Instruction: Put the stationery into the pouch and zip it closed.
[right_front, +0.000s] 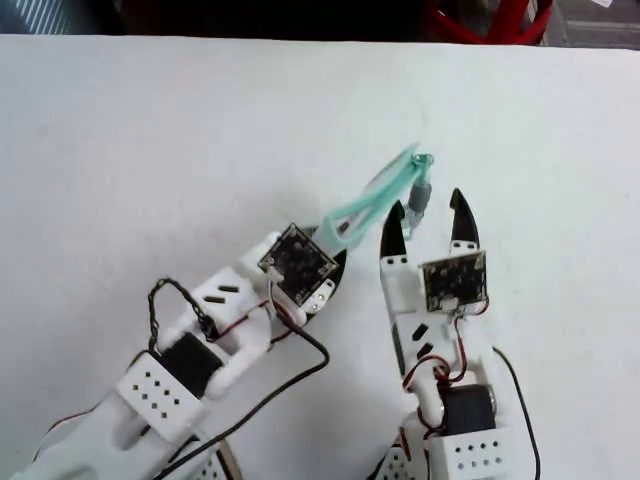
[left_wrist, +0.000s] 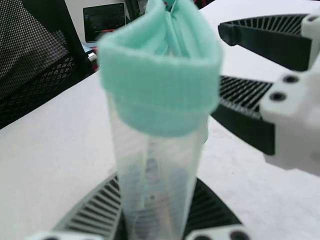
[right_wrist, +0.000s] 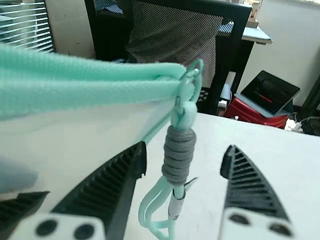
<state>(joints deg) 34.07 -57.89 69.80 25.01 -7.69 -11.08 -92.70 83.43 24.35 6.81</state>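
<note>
Looking down in the high view, we saw the pouch (right_front: 372, 200) clamped in the left gripper (right_front: 335, 240), and the right gripper (right_front: 428, 205) wide open and empty, straddling the zip pull (right_front: 420, 188). On the left wrist view, that pincer's jaws pinched the pouch's clear body (left_wrist: 160, 150), with what we took for stationery (left_wrist: 150, 185) blurred inside, so loading looked done. On the right wrist view, the pull (right_wrist: 179, 155) hung between the spread jaws, touching neither; we couldn't tell if the zip was fully shut.
</note>
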